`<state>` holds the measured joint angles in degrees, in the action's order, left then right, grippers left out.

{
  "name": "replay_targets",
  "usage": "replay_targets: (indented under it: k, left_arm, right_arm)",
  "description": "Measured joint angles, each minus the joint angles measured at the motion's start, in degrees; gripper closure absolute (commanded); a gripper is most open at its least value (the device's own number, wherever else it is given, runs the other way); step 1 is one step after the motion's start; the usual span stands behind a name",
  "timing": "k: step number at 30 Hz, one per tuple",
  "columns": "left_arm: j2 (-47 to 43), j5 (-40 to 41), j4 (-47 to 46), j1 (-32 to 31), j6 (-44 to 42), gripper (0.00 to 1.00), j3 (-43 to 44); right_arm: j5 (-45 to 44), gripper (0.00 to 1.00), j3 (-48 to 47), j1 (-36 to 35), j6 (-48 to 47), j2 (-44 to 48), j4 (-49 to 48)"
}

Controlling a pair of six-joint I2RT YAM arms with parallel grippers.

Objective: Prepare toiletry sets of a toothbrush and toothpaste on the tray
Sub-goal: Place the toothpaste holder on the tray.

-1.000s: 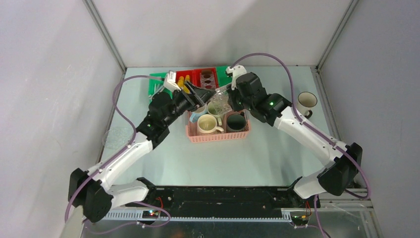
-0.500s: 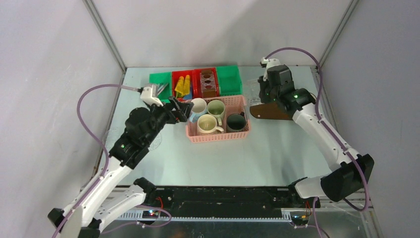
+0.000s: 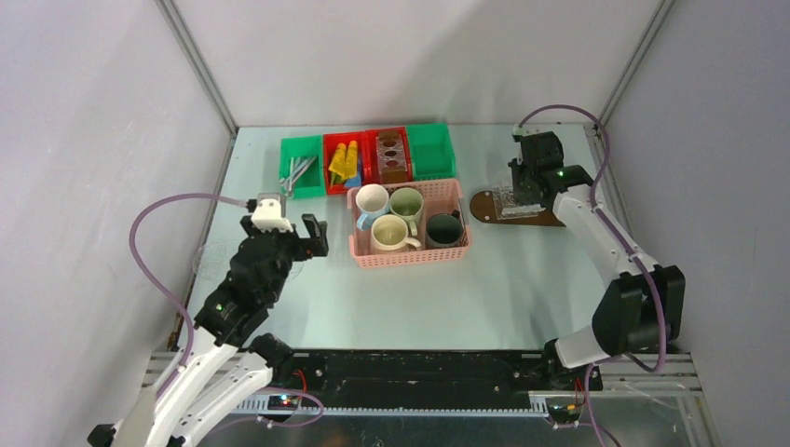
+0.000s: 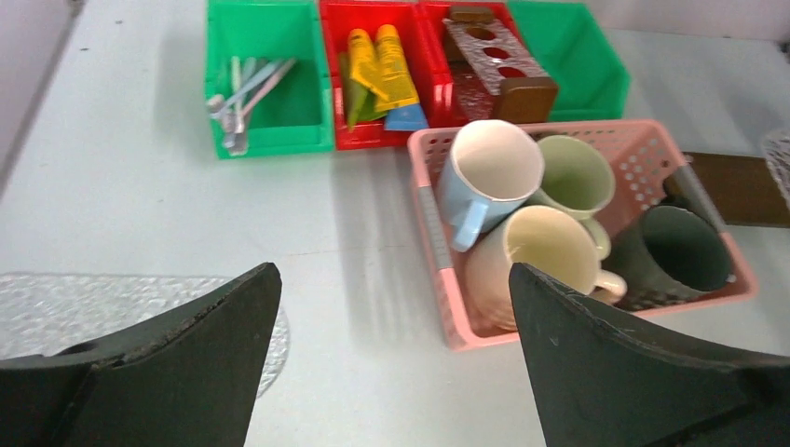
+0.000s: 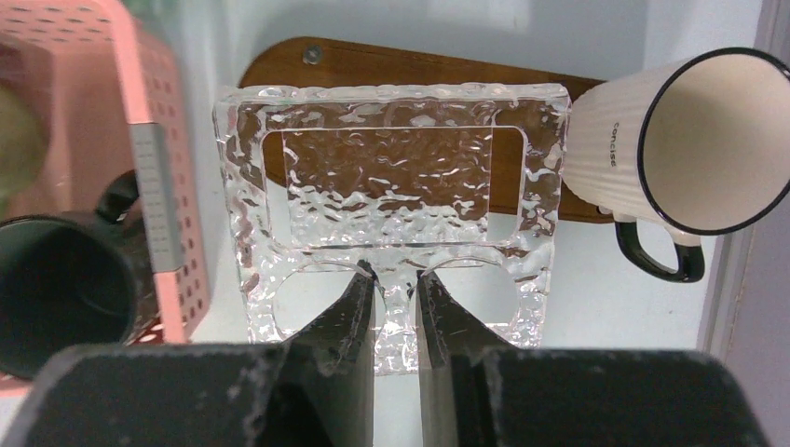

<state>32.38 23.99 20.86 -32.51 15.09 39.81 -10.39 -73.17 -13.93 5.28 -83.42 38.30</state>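
My right gripper (image 5: 396,273) (image 3: 522,191) is shut on the near edge of a clear patterned rectangular holder (image 5: 391,177), pinching the strip between its two round holes. The holder hangs over the dark brown wooden tray (image 5: 373,60) (image 3: 484,205). A white mug with a black rim (image 5: 652,140) lies beside the tray's right end. Thin toothbrushes (image 4: 247,88) (image 3: 298,170) lie in a green bin, and toothpaste tubes (image 4: 382,70) (image 3: 343,163) in a red bin. My left gripper (image 4: 391,267) (image 3: 312,237) is open and empty, left of the pink basket (image 4: 433,233).
The pink basket (image 3: 410,256) holds several mugs: a white-blue one (image 4: 489,172), a green one (image 4: 573,177), a cream one (image 4: 545,265) and a dark one (image 4: 685,251). A clear long tray with rounded ends lies at the left. A wooden rack (image 4: 494,65) stands in a red bin.
My right arm carried the clear holder from over the basket to the right, above the tray. My left arm drew back from the basket toward the near left and opened wide.
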Motion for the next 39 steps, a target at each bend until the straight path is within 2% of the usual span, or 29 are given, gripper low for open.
replay_targets:
  k: [10,20,29,35,39]
  left_arm:
    - [-1.16,7.32,-0.17,0.09,-4.74,0.0,-2.58]
    - [0.31,8.68,-0.7,1.92,-6.71,0.0,-2.6]
    - [1.01,8.83,-1.07,2.71,-7.32,0.02,-2.64]
    - [1.55,8.61,-1.11,3.28,-7.63,0.02,-2.64]
    - [1.75,8.55,-1.11,3.5,-7.63,0.01,-2.64]
  right_arm:
    - [-0.63,1.0,0.35,5.68,-0.96,-8.46,-2.14]
    - [-0.31,1.0,0.37,8.48,-0.9,-13.64,-6.29]
    - [0.24,1.0,0.37,10.58,-0.85,-14.32,-7.8]
    - [1.07,0.93,0.37,11.5,-0.85,-14.53,-8.0]
    - [1.38,0.83,0.37,11.58,-0.87,-14.73,-8.07]
